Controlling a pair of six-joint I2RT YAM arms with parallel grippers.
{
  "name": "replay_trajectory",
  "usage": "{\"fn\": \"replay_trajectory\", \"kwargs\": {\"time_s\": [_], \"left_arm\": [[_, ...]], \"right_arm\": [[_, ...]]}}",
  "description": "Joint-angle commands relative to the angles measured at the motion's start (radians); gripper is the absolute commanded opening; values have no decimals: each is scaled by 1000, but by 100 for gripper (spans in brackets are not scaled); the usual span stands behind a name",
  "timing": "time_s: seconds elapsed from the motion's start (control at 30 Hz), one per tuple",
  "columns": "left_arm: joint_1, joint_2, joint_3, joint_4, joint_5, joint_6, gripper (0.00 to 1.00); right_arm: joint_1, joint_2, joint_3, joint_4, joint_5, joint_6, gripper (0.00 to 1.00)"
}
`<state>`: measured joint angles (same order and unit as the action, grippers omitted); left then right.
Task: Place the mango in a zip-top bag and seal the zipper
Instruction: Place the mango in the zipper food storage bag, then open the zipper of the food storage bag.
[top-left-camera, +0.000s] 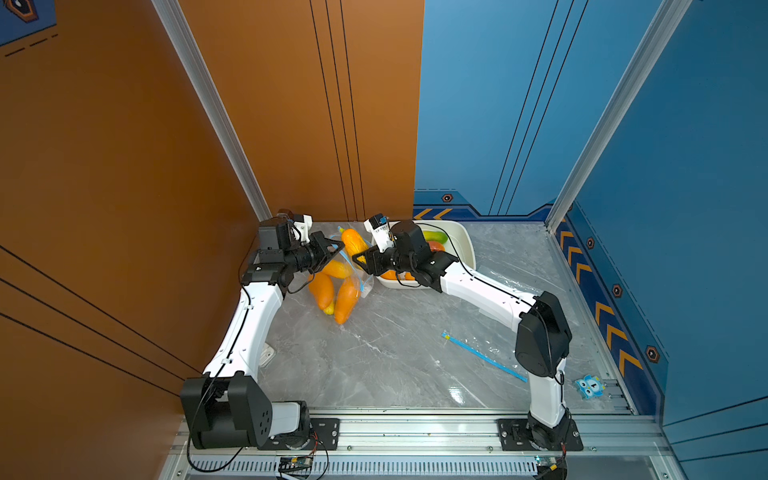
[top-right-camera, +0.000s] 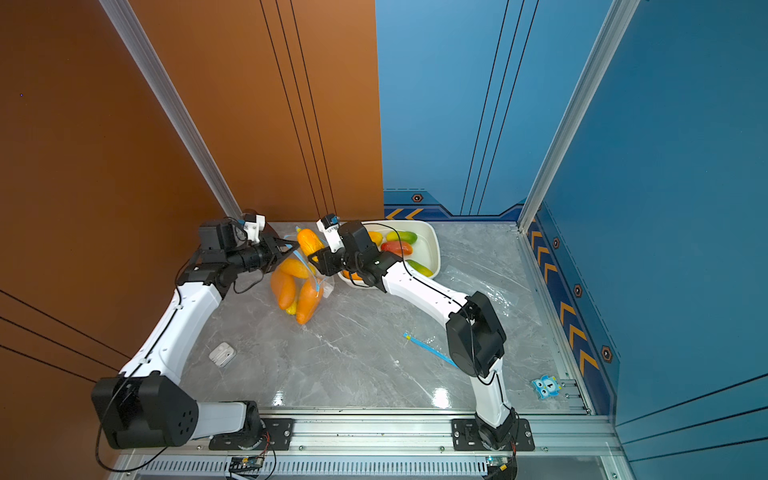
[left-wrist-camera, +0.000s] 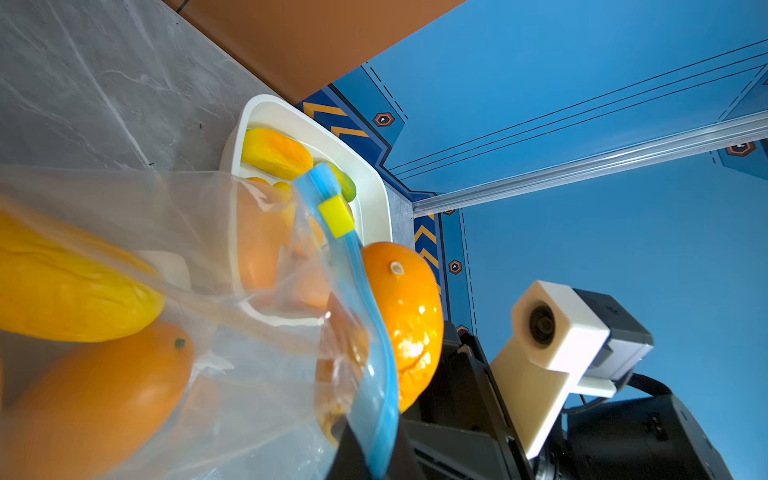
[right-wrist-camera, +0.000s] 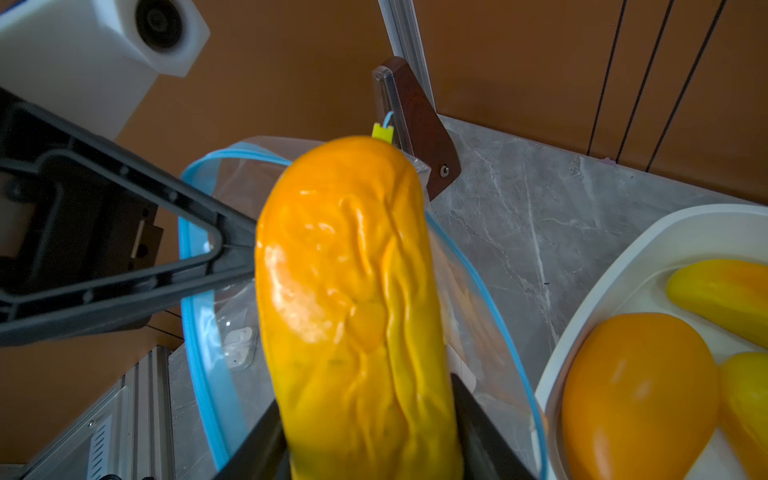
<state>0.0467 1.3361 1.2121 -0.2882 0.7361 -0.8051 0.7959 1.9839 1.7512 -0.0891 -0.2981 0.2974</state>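
Mango (right-wrist-camera: 353, 299), oblong, glossy wrinkled orange-yellow skin, clamped endwise in right gripper (right-wrist-camera: 368, 436) over the open mouth of clear-film zip-top bag (right-wrist-camera: 465, 291), blue zipper (right-wrist-camera: 195, 316), yellow slider (right-wrist-camera: 382, 132), rim pinched in closed left gripper (top-left-camera: 338, 248), at eleven o'clock on grey marbled table (top-left-camera: 395, 353); white rounded tub (top-left-camera: 465, 245) at one o'clock.

Bright, even light; glare on the marble table (top-left-camera: 457, 392); wrist-view foregrounds softly blurred.

left arm (top-left-camera: 249, 324): stretched forward, wrist bent inward
left hand (top-left-camera: 341, 245): jaws closed, pinching the bag (left-wrist-camera: 232, 232) rim
right arm (top-left-camera: 478, 286): elbow bent, forearm reaching toward the left hand
right hand (top-left-camera: 360, 254): jaws partway apart, clamping the mango (top-left-camera: 353, 242)
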Motion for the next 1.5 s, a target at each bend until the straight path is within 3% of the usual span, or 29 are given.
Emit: {"fn": "replay_trajectory", "kwargs": {"time_s": [0.0, 0.2, 0.4, 0.73, 1.07, 1.1, 1.23, 1.47], "left_arm": [[-3, -14, 36, 15, 10, -2, 0], [5, -8, 39, 17, 11, -14, 0], [9, -6, 37, 17, 9, -16, 0], [11, -33, 36, 16, 16, -14, 0], [5, -44, 30, 16, 34, -14, 0], [5, -47, 30, 16, 34, -14, 0], [4, -56, 35, 14, 31, -19, 0], [17, -61, 21, 15, 37, -22, 0]], "right_arm": [[17, 12, 33, 19, 21, 11, 38], [36, -56, -91, 110, 25, -46, 41], [34, -49, -80, 41, 14, -130, 41], [35, 60, 144, -231, 57, -217, 46], [57, 98, 244, -339, 101, -257, 52], [57, 119, 263, -350, 112, -247, 54], [58, 159, 369, -425, 134, -220, 84], [52, 56, 354, -427, 128, -167, 84]]}}
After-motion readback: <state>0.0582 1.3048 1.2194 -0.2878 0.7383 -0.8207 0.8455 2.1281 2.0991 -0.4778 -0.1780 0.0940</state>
